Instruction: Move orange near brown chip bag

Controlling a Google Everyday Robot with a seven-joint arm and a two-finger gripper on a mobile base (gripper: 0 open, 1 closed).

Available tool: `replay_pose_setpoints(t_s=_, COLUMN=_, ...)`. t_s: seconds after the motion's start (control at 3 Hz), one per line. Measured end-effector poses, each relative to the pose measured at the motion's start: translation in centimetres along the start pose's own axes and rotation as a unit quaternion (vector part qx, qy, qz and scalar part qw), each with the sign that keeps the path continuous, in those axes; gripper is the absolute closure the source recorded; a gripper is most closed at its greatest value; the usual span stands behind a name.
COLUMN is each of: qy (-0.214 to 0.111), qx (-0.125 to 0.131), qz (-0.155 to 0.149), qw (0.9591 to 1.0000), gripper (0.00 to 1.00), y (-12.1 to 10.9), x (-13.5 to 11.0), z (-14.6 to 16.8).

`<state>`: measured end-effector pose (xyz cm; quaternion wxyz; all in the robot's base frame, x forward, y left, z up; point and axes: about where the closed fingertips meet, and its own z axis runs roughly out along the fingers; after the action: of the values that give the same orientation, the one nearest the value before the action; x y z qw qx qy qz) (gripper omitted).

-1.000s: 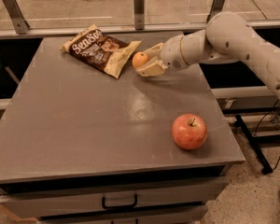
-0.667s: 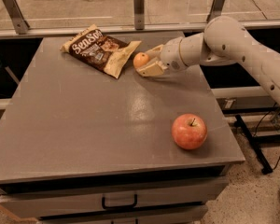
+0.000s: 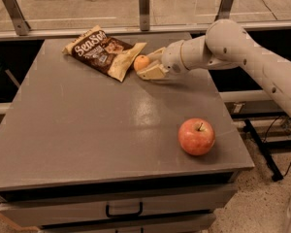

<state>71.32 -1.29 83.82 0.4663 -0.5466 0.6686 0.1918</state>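
Observation:
The small orange [image 3: 141, 62] is at the back of the table, right beside the lower right corner of the brown chip bag [image 3: 103, 52], which lies flat with white script lettering. My gripper [image 3: 147, 63] reaches in from the right and is opening around the orange, one finger behind it and one [image 3: 152, 73] in front, low at the table surface. The orange just about touches the bag's tan edge.
A larger red apple [image 3: 196, 136] stands at the front right of the grey table [image 3: 87, 130]. A rail with metal posts [image 3: 144, 4] runs behind the table. My white arm [image 3: 242, 52] crosses the back right corner. A drawer handle [image 3: 123, 210] is below the front edge.
The gripper has opened. The gripper and orange have shifted very slightly left and down toward the bag's corner.

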Motion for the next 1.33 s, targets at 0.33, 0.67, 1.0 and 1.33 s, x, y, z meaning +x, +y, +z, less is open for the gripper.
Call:
replay_pose_setpoints(t_s=0.33, qy=-0.011, qx=-0.015, qz=0.002, qw=0.9998, gripper=0.0, y=0.4, x=-1.2, z=1.0)
replay_pose_setpoints(t_s=0.67, qy=-0.016, qx=-0.022, qz=0.003, qw=0.9996, gripper=0.0, y=0.6, x=-1.7, z=1.3)
replay_pose_setpoints(t_s=1.0, qy=-0.018, qx=-0.013, qz=-0.004, qw=0.9997, gripper=0.0, y=0.9, x=-2.5, z=-0.9)
replay_pose_setpoints(t_s=1.33, qy=-0.019, qx=0.023, qz=-0.023, qw=0.9993, gripper=0.0, y=1.4, x=-4.0, z=-7.2)
